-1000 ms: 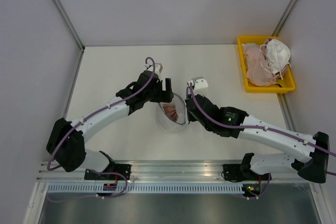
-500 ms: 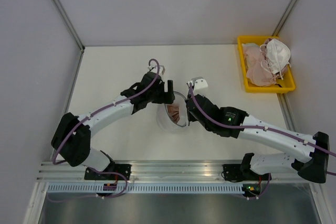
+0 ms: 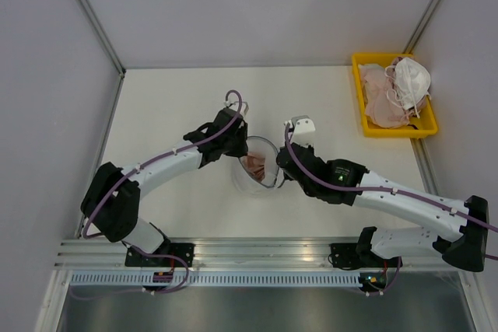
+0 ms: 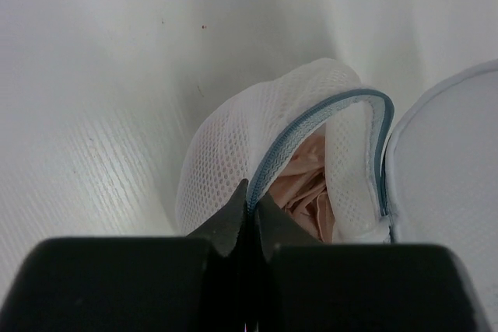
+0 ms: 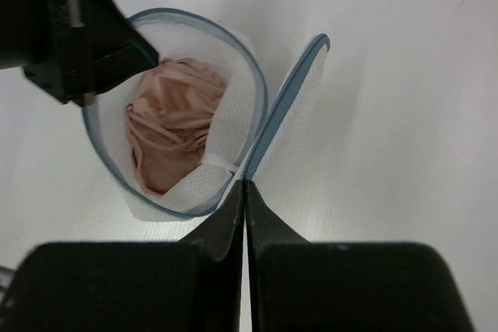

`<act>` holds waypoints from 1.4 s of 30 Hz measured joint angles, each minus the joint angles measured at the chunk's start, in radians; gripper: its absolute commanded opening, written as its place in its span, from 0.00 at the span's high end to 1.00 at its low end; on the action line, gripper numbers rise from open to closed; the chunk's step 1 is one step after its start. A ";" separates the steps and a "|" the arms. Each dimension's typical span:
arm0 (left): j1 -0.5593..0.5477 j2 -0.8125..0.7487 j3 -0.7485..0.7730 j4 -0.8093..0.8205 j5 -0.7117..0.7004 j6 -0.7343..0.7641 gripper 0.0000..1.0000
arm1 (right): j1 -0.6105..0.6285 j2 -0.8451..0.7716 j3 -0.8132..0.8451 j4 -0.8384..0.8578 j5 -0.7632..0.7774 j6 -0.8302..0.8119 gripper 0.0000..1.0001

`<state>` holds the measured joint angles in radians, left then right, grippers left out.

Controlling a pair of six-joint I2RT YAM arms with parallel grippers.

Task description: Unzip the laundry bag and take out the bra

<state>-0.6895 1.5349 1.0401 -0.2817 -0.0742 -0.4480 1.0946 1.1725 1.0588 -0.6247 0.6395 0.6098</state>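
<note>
The laundry bag (image 3: 247, 183) lies unzipped mid-table between the two arms, and its round flap stands open on the right side. The bra (image 5: 175, 126) sits bunched inside the bag, pink through the opening. The left gripper (image 4: 250, 192) has its jaws closed at the bag's blue zipper rim and appears to pinch it. The right gripper (image 5: 243, 188) is clamped tight on the flap's blue rim. A yellow tray (image 3: 398, 133) at the far right corner holds pale pink garments (image 3: 380, 99) and a white cupped item (image 3: 411, 79).
</note>
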 measured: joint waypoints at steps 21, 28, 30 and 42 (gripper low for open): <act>-0.003 -0.435 -0.369 0.060 -0.006 -0.201 0.98 | 0.008 -0.266 -0.176 -0.105 0.010 0.195 0.35; -0.004 -0.549 -0.471 0.101 0.014 -0.254 0.98 | 0.010 -0.039 -0.184 0.193 -0.214 0.087 0.44; -0.004 -0.569 -0.491 0.110 0.021 -0.265 0.98 | 0.010 0.029 -0.196 0.253 -0.272 0.074 0.46; -0.004 -0.614 -0.540 0.129 0.027 -0.311 0.98 | 0.014 0.205 -0.196 0.529 -0.445 0.029 0.43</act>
<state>-0.6937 0.9207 0.4999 -0.1524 -0.0471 -0.7586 1.1091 1.3773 0.8627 -0.0952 0.1947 0.6392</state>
